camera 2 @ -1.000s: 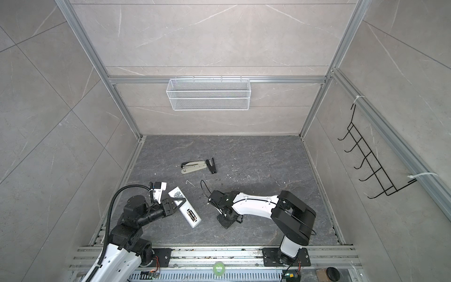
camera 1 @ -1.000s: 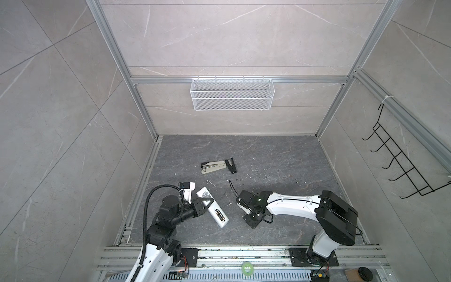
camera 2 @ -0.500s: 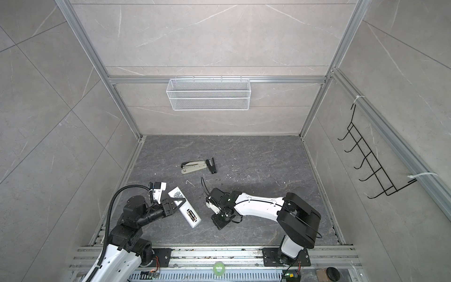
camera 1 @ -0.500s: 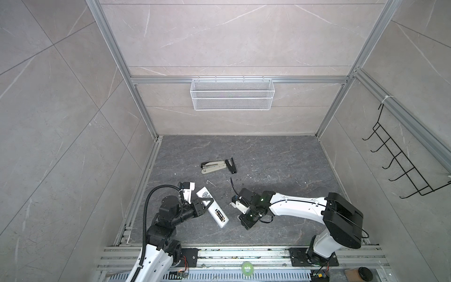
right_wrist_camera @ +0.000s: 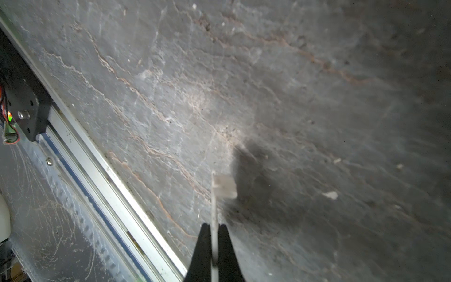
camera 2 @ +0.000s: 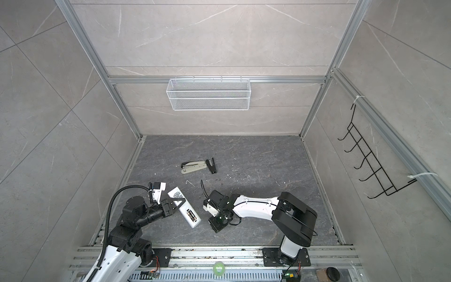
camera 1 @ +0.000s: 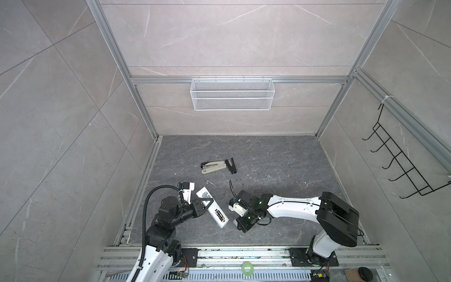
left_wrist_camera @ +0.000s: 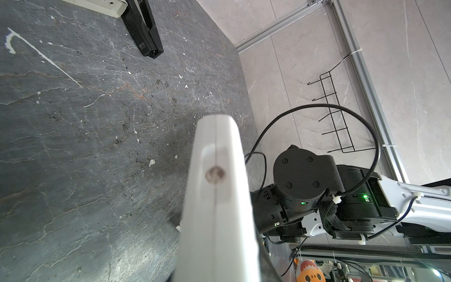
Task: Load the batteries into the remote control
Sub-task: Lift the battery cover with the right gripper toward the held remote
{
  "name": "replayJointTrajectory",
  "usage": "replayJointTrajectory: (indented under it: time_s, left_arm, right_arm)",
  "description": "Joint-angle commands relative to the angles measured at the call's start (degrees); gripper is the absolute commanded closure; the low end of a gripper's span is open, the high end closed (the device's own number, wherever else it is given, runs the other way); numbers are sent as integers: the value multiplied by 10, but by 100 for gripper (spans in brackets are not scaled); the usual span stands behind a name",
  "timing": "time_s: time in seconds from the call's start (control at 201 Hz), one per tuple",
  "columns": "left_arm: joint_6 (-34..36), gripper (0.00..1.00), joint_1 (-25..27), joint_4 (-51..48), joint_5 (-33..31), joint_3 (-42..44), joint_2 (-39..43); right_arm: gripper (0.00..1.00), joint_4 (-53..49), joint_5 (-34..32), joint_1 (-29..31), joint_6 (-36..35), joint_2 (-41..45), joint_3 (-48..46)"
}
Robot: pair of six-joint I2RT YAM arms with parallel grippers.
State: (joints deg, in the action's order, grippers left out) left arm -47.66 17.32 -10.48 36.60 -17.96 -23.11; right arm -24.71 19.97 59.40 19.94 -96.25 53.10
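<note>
Our right gripper [right_wrist_camera: 214,228], pinched shut on a thin white plate [right_wrist_camera: 223,186] that is probably the battery cover, has edged closer to the remote control [camera 1: 216,212]. Our left gripper [camera 1: 206,202] is clamped on the remote control, back-up, at the front left. The batteries [camera 1: 220,215] look seated, so we judge only the cover remains.

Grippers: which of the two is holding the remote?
The left gripper, shut across the white remote. The right gripper pinches only a thin pale strip, seen in its wrist view.
</note>
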Motion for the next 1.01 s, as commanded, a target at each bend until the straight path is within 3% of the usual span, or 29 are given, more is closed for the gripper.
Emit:
replayJointTrajectory:
  time_s: [0.0, 0.398, 0.787, 1.006]
  left_arm:
    - [13, 100, -4, 13, 14, -19, 4]
    - [16, 100, -4, 6, 12, -22, 8]
    - [16, 100, -3, 6, 11, -22, 11]
    - [16, 100, -4, 7, 11, -22, 11]
  right_arm:
    - [96, 4, 6, 3, 2, -13, -8]
    - [92, -2, -13, 2, -8, -33, -12]
    - [76, -16, -44, 0, -9, -20, -12]
    - [65, -72, -96, 0, -21, -9, 13]
